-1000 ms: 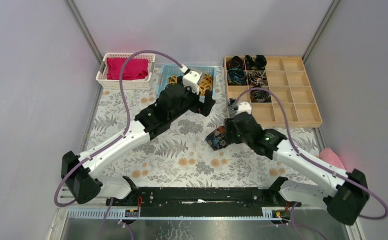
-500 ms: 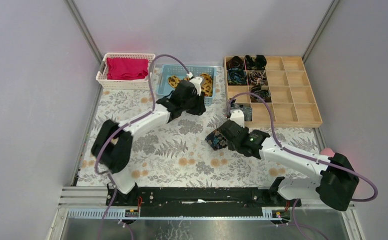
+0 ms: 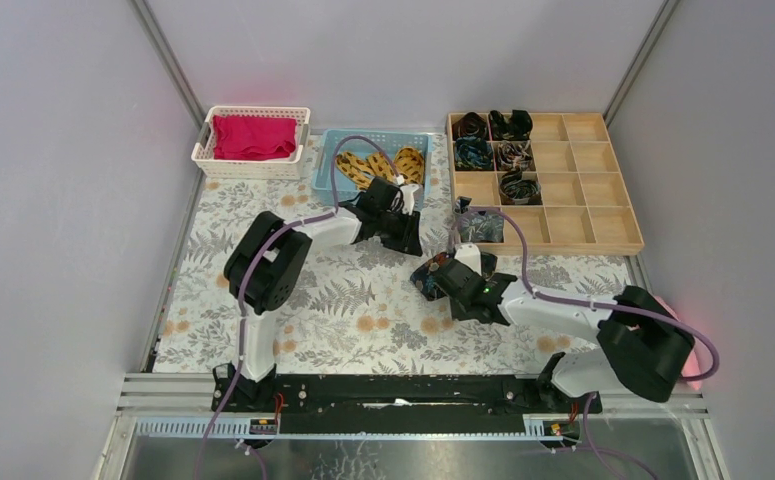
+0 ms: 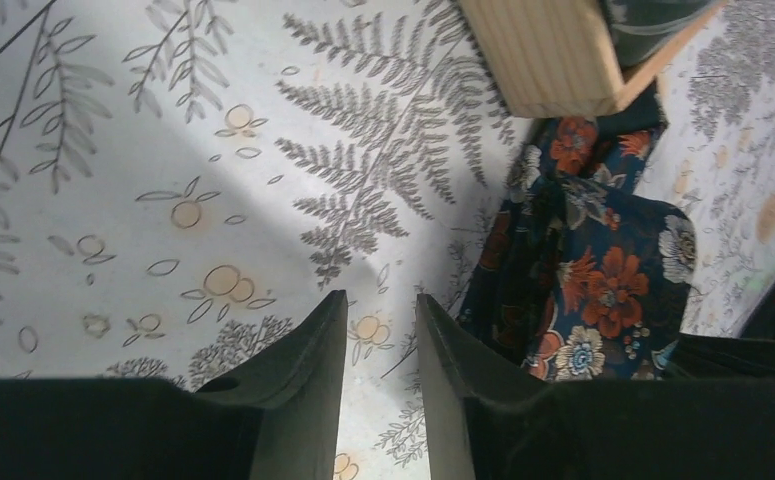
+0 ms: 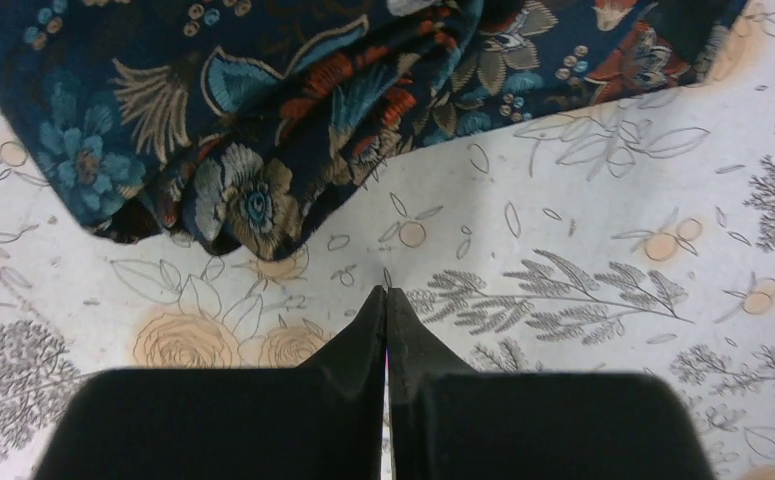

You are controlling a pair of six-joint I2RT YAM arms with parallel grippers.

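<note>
A dark blue floral cloth [image 3: 426,273] lies bunched on the patterned table mat, near the corner of the wooden organizer [image 4: 553,55]. My left gripper [image 3: 412,233] hovers low over the mat just left of this cloth [image 4: 603,270]. In the left wrist view, my left gripper [image 4: 378,298] is open by a narrow gap with only mat between its fingers. My right gripper [image 3: 446,286] sits at the cloth's near side. It is shut [image 5: 385,293] and empty, with the cloth's edge [image 5: 253,130] a short way ahead of its tips.
A white basket [image 3: 203,150] with red cloth stands at the back left. Beside it a blue basket [image 3: 325,180] holds yellow patterned items. The wooden organizer [image 3: 603,180] at the back right holds several rolled cloths; one dark cloth [image 3: 479,229] lies at its near-left corner.
The left arm folded back, and its gripper came from the blue basket down toward the cloth. The right arm drew in, its gripper staying by the cloth's near side.
</note>
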